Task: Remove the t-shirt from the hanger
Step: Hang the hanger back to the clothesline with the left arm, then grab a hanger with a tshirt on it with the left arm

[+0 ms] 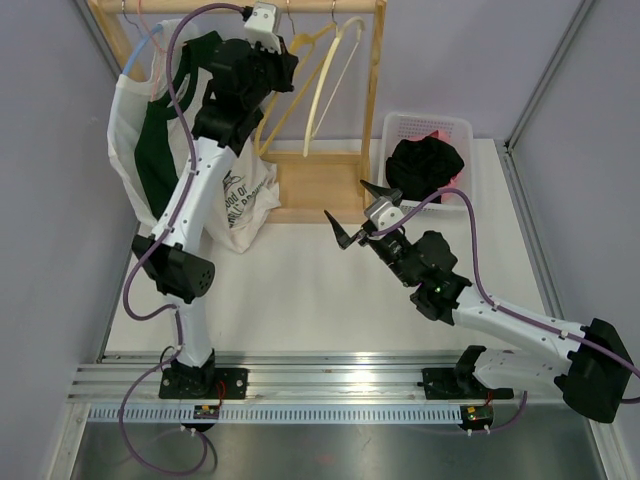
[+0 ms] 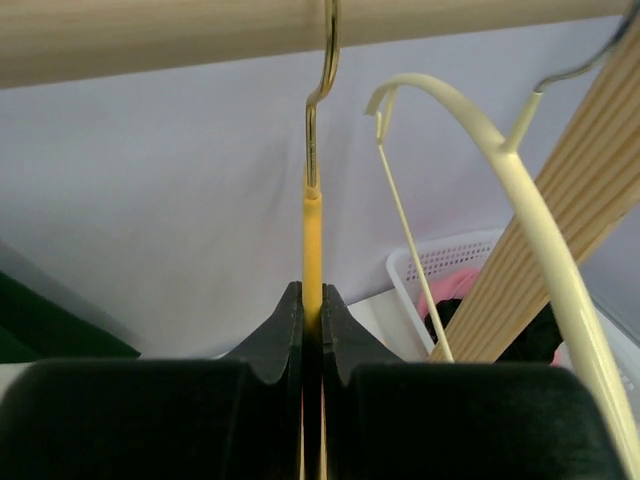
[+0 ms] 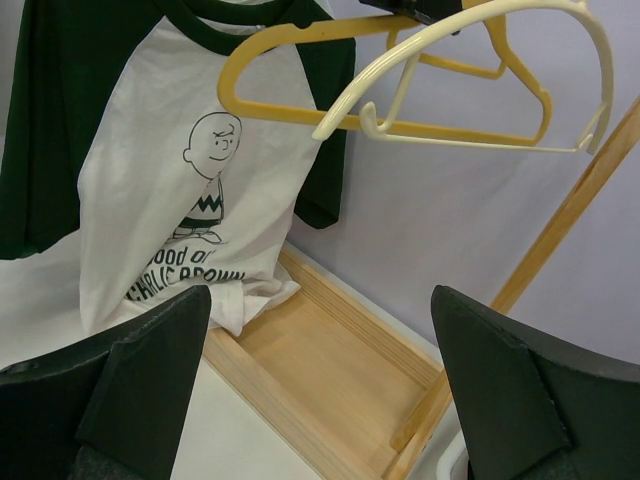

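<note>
Yellow hanger (image 2: 313,250), one; cream hanger (image 2: 520,190), one; t-shirt (image 3: 150,200), one; basket (image 1: 430,119), one.

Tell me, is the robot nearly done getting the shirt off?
Not nearly. Done: the left gripper is clamped on the yellow hanger below its hook. In hand: moving that hanger, while the right gripper hangs open, away from the cloth. Left: the t-shirt hangs on the rack, so pulling it off remains.
</note>
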Robot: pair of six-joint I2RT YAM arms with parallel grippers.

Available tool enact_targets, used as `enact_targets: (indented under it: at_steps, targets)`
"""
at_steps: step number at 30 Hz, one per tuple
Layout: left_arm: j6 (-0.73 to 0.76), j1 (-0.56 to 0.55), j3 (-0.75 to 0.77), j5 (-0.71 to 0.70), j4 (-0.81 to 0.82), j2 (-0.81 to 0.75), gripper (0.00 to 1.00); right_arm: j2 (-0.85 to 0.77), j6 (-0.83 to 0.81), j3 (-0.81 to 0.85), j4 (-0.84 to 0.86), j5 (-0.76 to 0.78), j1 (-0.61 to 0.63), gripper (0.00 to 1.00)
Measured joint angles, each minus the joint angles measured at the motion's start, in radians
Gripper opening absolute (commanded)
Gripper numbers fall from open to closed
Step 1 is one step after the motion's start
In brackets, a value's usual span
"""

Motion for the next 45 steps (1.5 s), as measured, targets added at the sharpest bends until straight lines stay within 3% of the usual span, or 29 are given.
enact_targets:
  at_steps: [6, 14, 15, 18, 23, 29, 33, 37, 40, 45]
  targets:
    - [0.026, -0.055, 0.014, -0.018, -0.003, 0.017, 0.02, -0.003, 0.0, 0.0, -0.001, 0.0, 0.0, 0.99]
    - [0.055, -0.073, 0.016, -0.029, -0.003, 0.017, 0.31, -0.021, 0.0, 0.0, -0.002, 0.0, 0.0, 1.0]
    - [0.057, -0.076, 0.013, -0.03, -0.001, 0.015, 0.4, -0.021, 0.0, 0.0, -0.002, 0.0, 0.0, 0.99]
    - [0.061, -0.081, -0.025, -0.042, -0.003, -0.01, 0.54, -0.021, 0.0, 0.0, -0.003, 0.0, 0.0, 0.99]
    - [0.076, -0.082, -0.084, -0.071, -0.019, -0.084, 0.66, -0.021, 0.002, 0.0, -0.003, 0.001, 0.0, 1.0]
    - [0.129, -0.082, -0.237, -0.089, -0.033, -0.276, 0.8, -0.021, 0.007, 0.0, -0.005, 0.0, 0.0, 1.0]
    - [0.168, -0.072, -0.332, -0.099, -0.048, -0.42, 0.86, -0.021, 0.011, 0.0, -0.019, 0.0, 0.0, 0.99]
    - [0.205, -0.033, -0.376, -0.096, -0.087, -0.521, 0.85, -0.024, 0.014, 0.0, -0.028, 0.0, 0.0, 0.99]
    - [0.224, 0.027, -0.381, -0.088, -0.123, -0.554, 0.85, -0.036, 0.016, 0.0, -0.043, -0.001, 0.0, 0.99]
    - [0.22, 0.203, -0.383, -0.032, -0.181, -0.555, 0.76, -0.056, 0.021, 0.0, -0.053, -0.008, 0.0, 0.99]
